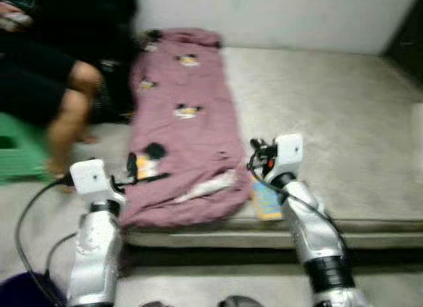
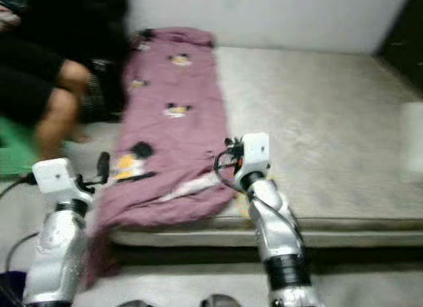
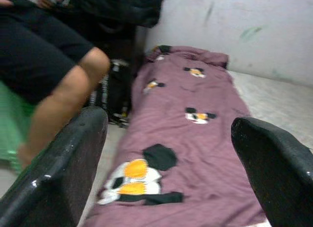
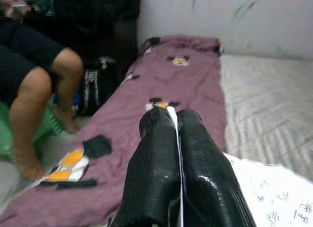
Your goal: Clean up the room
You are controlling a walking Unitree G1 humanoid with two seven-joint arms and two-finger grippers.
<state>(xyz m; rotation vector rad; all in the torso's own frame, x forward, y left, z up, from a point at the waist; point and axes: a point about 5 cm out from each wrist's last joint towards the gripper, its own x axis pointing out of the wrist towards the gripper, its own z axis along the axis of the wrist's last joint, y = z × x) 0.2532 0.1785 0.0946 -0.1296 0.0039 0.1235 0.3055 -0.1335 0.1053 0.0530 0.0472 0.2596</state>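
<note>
Blanket point(image 1: 182, 131), mauve with cartoon-mouse patches; spread lengthwise along left side of grey mattress point(image 1: 330, 122), near end draped over the front edge. Left gripper point(image 3: 168, 188): fingers spread wide, nothing between them; poised over blanket's near left part. Right gripper point(image 4: 176, 139): fingers pressed together on a thin white sheet edge; at blanket's near right corner. Paper card point(image 1: 266, 201): on mattress, just beside that corner. Person: seated far left on green stool point(image 1: 16, 151), bare knees visible.
</note>
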